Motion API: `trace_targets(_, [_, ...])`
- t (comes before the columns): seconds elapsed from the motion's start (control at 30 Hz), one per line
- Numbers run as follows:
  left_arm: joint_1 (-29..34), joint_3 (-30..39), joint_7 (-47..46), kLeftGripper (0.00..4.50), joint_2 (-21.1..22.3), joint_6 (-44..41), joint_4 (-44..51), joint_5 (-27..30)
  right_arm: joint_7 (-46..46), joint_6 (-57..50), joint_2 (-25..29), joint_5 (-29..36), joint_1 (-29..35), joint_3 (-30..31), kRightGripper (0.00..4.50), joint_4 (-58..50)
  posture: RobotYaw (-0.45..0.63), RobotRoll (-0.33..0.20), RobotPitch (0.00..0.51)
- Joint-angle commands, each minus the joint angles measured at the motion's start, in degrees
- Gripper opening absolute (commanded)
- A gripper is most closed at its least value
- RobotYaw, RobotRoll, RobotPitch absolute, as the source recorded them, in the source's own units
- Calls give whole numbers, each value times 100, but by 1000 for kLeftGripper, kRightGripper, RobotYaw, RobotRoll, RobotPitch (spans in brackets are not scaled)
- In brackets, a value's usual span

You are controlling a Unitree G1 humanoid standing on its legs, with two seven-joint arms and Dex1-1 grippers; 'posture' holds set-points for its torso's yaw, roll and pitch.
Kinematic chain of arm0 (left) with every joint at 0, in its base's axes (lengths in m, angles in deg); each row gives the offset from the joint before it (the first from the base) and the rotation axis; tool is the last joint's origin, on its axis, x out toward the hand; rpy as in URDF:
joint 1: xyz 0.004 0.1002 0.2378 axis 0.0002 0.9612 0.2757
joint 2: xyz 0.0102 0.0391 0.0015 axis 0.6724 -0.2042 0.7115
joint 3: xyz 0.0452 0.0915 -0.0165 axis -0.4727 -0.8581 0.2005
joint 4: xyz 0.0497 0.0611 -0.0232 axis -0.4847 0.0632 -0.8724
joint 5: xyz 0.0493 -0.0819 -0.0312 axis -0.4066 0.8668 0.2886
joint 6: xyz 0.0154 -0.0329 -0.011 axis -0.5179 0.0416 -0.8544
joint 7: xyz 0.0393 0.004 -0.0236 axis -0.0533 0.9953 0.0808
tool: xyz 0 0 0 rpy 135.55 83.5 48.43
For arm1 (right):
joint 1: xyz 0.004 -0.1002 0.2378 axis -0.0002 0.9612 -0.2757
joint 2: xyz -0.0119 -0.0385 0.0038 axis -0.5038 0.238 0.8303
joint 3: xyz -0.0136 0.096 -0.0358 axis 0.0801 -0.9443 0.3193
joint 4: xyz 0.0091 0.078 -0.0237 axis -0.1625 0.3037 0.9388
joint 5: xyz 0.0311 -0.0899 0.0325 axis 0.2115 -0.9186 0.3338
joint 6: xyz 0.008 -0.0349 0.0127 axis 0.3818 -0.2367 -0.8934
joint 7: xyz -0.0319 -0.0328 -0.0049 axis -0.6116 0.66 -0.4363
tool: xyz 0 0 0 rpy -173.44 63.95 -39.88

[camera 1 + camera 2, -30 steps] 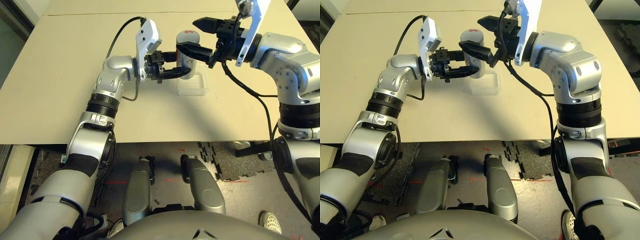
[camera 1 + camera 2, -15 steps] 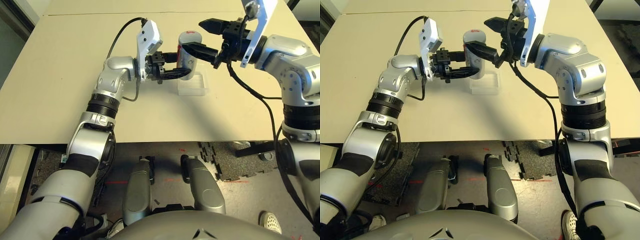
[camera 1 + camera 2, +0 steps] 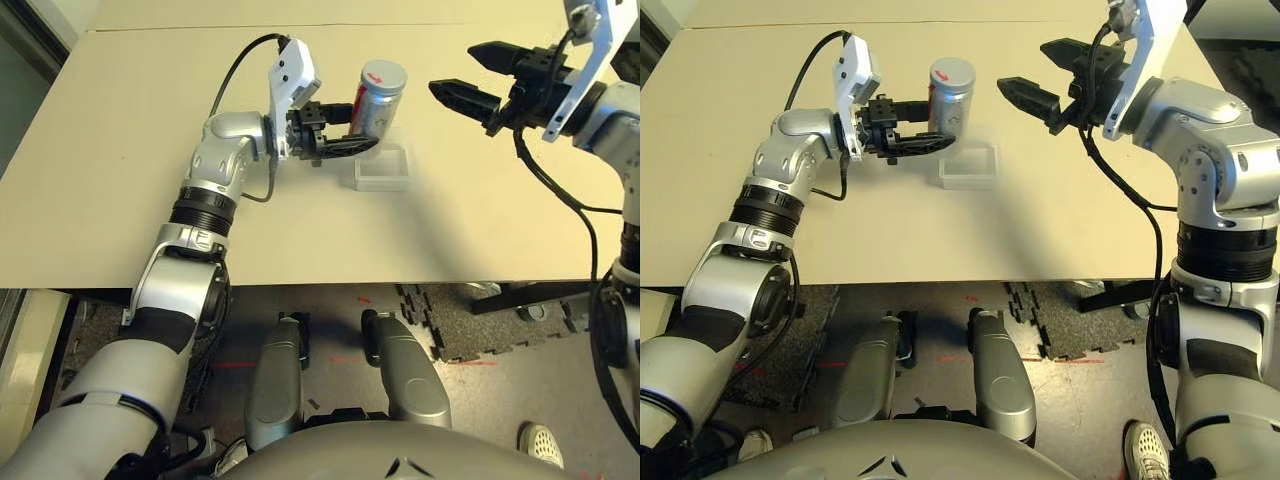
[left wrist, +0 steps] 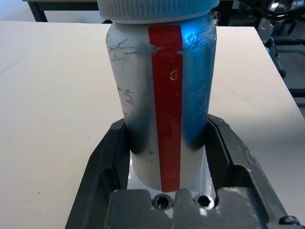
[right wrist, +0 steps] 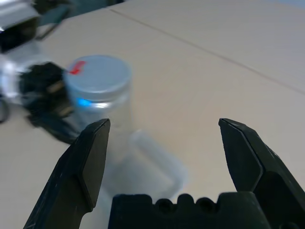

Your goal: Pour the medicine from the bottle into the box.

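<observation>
Bottle (image 3: 375,97) stood upright, capped, clenched low on its body by the left gripper (image 3: 345,142), with the box (image 3: 382,168) just beside and below. Right gripper (image 3: 468,80) hung spread and empty, well apart. Uncapping looked next, needing that gripper on the cap (image 3: 381,75).

Bottle (image 3: 377,100) near upright, cap up, lower body between jaws of left gripper (image 3: 345,128), above the desk (image 3: 120,150). Box (image 3: 382,168) on desk, just in front and slightly right of bottle. Right gripper (image 3: 470,80) well right of both, raised.
</observation>
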Motion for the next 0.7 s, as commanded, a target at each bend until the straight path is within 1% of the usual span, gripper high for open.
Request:
trace_targets(0.03, [-100,8,32,2474,-27,79,-105,-38,-72,-278,-125,343,-97,-71,4500,-319,-147,0,200])
trace_targets(0.2, [-126,1,27,2474,-69,78,-118,-28,-224,-353,-457,419,-397,135,4500,-326,-146,0,201])
trace_targets(0.33, [-118,-8,35,2473,-92,64,-88,-25,-314,-152,-703,154,-683,393,4500,27,-140,0,199])
trace_targets(0.43, [-111,-7,28,2473,-103,56,-66,-24,-281,15,-761,-36,-786,551,4500,257,-136,0,199])
trace_targets(0.7, [-46,-6,-4,2473,-125,23,43,-10,-191,219,-880,-286,-921,798,4500,594,-125,0,199])
